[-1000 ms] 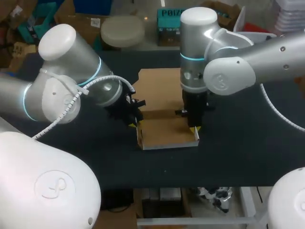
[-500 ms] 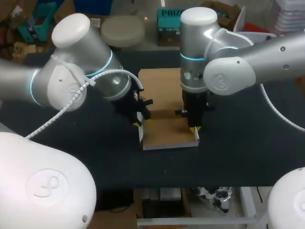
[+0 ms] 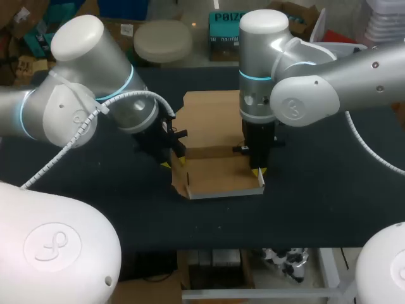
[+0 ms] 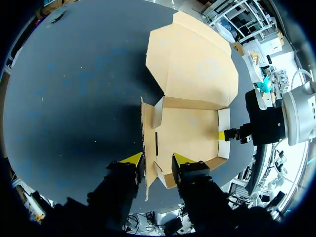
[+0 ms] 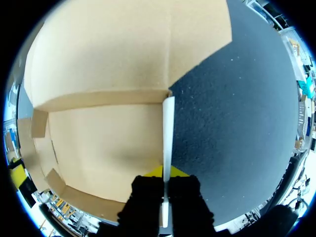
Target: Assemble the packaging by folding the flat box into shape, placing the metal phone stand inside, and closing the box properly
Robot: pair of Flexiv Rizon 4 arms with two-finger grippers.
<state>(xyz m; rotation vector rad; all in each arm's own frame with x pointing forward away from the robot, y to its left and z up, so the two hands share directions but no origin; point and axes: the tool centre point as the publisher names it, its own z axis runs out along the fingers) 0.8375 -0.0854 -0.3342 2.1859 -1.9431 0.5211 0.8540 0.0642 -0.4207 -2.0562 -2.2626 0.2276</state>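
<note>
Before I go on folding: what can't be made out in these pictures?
Phone stand: in no view.
Box lid's right edge: head view, behind the right gripper.
Box's left wall, far end: head view, behind the left gripper.
Right wrist view: the left gripper is cut off by the rim.

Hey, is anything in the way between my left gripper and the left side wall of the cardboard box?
Nothing visible does. The left gripper straddles the upright left side wall of the brown cardboard box, with one open finger on either side of it.
</note>
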